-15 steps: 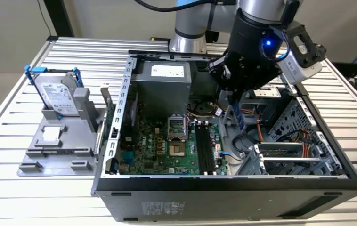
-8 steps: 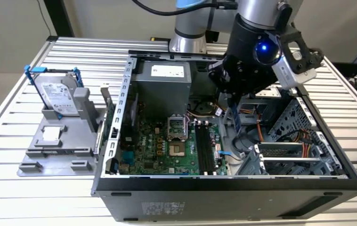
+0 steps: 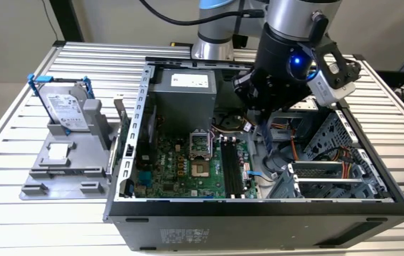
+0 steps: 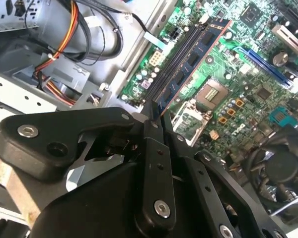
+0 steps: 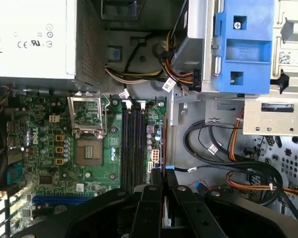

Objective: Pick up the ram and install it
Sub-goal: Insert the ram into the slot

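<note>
My gripper (image 4: 156,116) is shut on the ram (image 4: 192,58), a long blue board with a row of dark chips that sticks out from between the fingertips. In the first wrist view the ram (image 5: 163,144) shows edge-on as a thin line ahead of the gripper (image 5: 162,174). It hangs above the green motherboard (image 3: 180,170), lying parallel to the long black memory slots (image 5: 134,144) and apart from them. In the exterior view the gripper (image 3: 263,114) is at about the rim of the open computer case (image 3: 259,213), above and to the right of the slots (image 3: 232,168).
A grey power supply (image 3: 184,96) fills the case's back left corner. The CPU socket (image 5: 89,148) sits beside the slots. Orange and black cables (image 5: 248,173) and a blue drive bay (image 5: 243,44) lie on the other side. Outside the case, a hard drive (image 3: 67,109) stands on a grey fixture (image 3: 63,170).
</note>
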### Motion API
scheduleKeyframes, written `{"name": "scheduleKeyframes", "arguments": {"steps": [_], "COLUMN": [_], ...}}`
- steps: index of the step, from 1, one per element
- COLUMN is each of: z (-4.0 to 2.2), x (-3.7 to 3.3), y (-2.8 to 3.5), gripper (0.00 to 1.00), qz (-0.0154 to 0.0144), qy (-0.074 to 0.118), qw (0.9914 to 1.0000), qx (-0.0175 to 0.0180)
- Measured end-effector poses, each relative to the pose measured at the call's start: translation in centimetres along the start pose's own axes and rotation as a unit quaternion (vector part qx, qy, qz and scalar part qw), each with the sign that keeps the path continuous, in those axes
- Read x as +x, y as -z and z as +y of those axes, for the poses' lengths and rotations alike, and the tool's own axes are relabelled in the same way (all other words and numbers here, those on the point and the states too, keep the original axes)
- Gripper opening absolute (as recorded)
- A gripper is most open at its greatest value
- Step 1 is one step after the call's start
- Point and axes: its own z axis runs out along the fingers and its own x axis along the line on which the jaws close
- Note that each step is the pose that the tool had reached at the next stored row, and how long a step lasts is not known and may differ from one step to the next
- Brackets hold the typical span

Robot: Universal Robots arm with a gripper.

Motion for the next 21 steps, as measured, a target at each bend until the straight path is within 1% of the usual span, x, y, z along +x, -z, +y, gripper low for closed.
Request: {"name": "scheduleKeyframes", "arguments": {"steps": [7,9,13,14,17,21], "z": [0.10,0.09,0.09,0.09,0.13,0.11], "x": [0.45,0.54,0.54,0.54,0.54,0.56], "y": [-1.25,-1.43,-1.45,-1.49,-1.75,-2.45], "gripper": [0.00,0.00,0.00,0.00,0.00,0.00], "qz": [-0.0004,-0.0006,-0.0002,0.0010,0.0074,0.0076], "qy": [-0.018,-0.023,-0.024,-0.024,-0.025,-0.025], "qw": [0.99983,0.99973,0.99971,0.99970,0.99966,0.99965], "qx": [0.0016,0.0019,0.0020,0.0020,0.0031,0.0034]}}
